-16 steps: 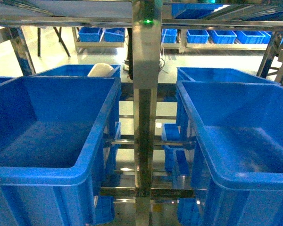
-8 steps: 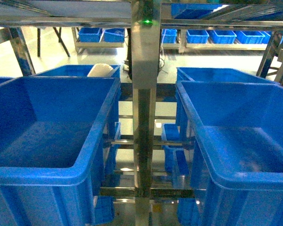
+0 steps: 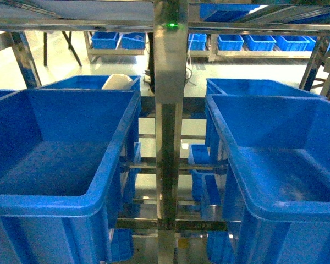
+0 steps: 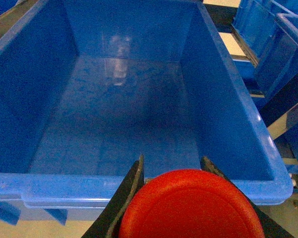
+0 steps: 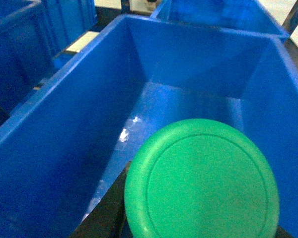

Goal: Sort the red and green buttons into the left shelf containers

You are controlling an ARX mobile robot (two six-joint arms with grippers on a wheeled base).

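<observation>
A red button (image 4: pixel 191 206) sits between the dark fingers of my left gripper (image 4: pixel 172 161), which is shut on it just short of the near rim of a deep blue container (image 4: pixel 154 184) with a bare floor. In the right wrist view, a green button (image 5: pixel 202 181) fills the lower frame with my right gripper (image 5: pixel 198 208) shut on it. That button hangs over the inside of another blue container (image 5: pixel 64 124); parts of both dark fingers show beside it. The head view shows both containers, left (image 3: pixel 44 203) and right (image 3: pixel 286 212), but neither gripper.
A steel shelf post (image 3: pixel 170 110) with a green light (image 3: pixel 172 25) stands between the two containers. More blue bins sit behind them, one holding a white object (image 3: pixel 116 81). Smaller blue bins (image 3: pixel 201 176) lie on a lower level, and others line distant racks.
</observation>
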